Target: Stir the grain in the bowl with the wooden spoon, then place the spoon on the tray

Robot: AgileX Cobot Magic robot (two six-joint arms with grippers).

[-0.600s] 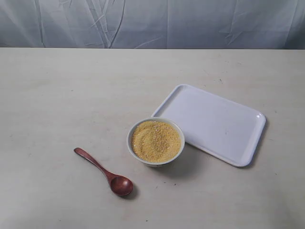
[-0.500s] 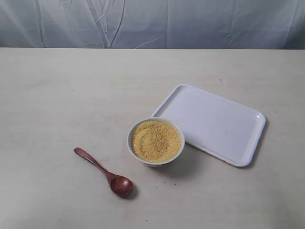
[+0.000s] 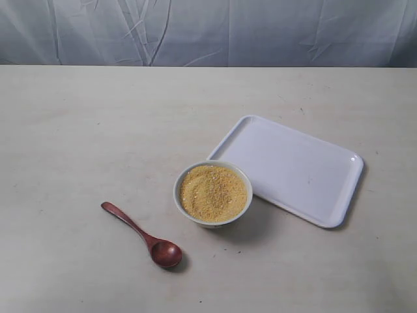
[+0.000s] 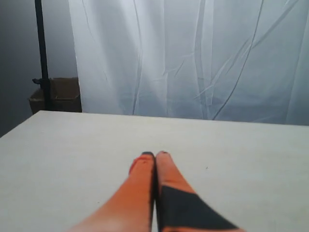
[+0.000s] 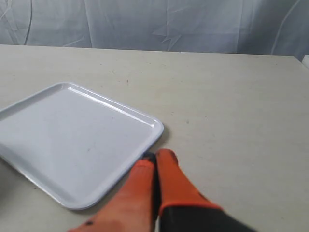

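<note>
Wooden spoon [image 3: 139, 235] lies lower left on worktop [image 3: 98, 130]; bowl [image 3: 177, 193] of grain [image 3: 213, 193] centre, just beside tray [image 3: 293, 169]. Left pincer [image 4: 155, 154], right pincer [image 5: 155, 154] closed, empty.

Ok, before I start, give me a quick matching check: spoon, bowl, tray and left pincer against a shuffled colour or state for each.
1 spoon
2 bowl
3 tray
4 left pincer

A shut
B full of grain
C white rectangle
D dark brown, lying on the table

Pairs: 1-D, 2-B, 3-C, 4-A
</note>
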